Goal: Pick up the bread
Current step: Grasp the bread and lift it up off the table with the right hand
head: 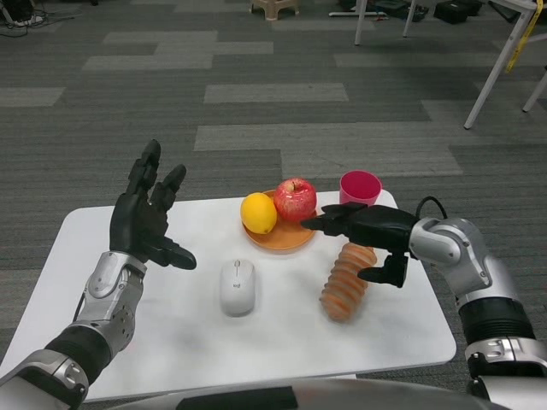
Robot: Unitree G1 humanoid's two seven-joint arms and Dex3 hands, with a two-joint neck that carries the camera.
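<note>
The bread (345,282) is a ridged, orange-brown roll lying on the white table (154,333) at the right, its near end pointing toward me. My right hand (363,232) hovers over the roll's far end with fingers close together, pointing left, and the thumb hanging down beside it; nothing is held. My left hand (147,215) is raised above the table's left side, fingers apart and empty.
An orange plate (282,239) behind the bread carries a yellow lemon (258,213) and a red apple (295,199). A pink cup (360,187) stands at the far right edge. A white computer mouse (238,286) lies mid-table. Grey carpet and table legs lie beyond.
</note>
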